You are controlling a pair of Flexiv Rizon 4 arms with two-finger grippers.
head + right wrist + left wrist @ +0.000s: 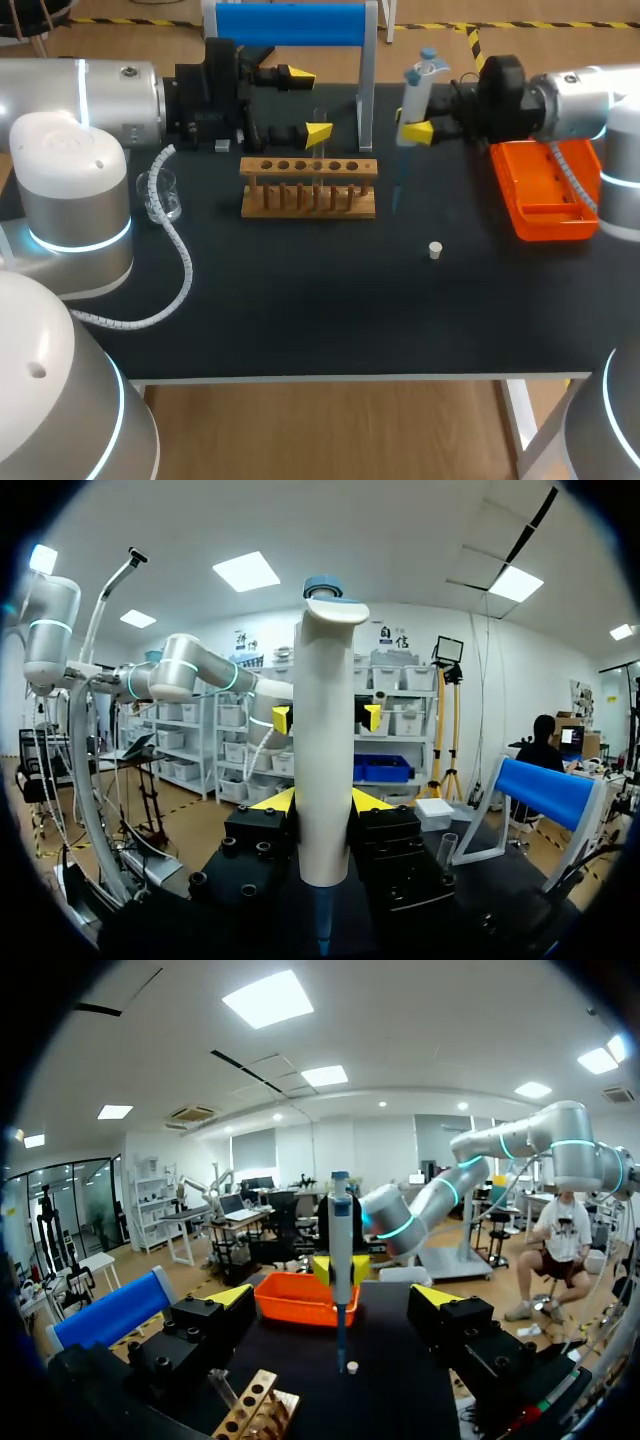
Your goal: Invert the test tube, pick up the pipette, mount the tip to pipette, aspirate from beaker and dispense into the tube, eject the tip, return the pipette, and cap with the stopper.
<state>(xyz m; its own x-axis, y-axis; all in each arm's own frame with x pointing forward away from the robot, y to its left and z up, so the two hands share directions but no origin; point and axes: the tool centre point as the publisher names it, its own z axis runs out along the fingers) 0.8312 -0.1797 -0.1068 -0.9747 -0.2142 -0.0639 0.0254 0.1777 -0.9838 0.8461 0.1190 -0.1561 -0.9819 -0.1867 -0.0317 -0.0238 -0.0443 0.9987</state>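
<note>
Aloft, pipette (415, 88) between rack (258, 170) and tray (522, 218).

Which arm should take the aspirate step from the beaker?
Right, probably. The right gripper is shut on the pipette, held upright. The left gripper is open and empty beyond the rack, though the beaker sits on its side.
</note>
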